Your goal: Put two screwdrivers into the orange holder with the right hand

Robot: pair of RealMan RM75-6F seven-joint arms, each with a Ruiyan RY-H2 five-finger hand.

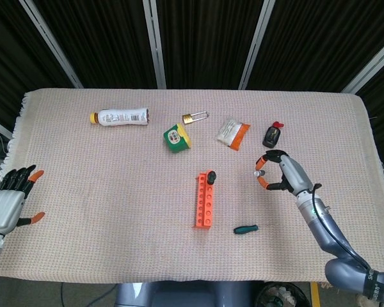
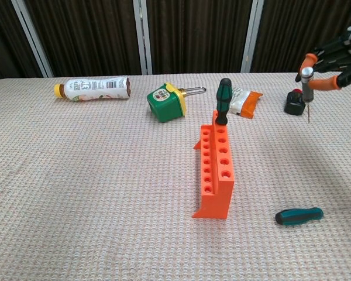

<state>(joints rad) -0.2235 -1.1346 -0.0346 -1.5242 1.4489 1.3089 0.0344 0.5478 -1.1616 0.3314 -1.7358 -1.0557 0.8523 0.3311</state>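
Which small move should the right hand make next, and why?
Probably carry the small screwdriver left, over the orange holder. The right hand pinches it high in the air, tip down, well to the right of the holder. One green-handled screwdriver stands in the far hole; the other holes look free.

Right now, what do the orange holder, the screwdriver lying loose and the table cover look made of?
Orange holder: likely moulded plastic, matte, uniform colour, clean round holes.
Loose screwdriver: teal handle with black end, probably plastic or rubber; its shaft is too small to judge.
Table cover: woven fabric, beige, visible waffle weave and a fringed edge.
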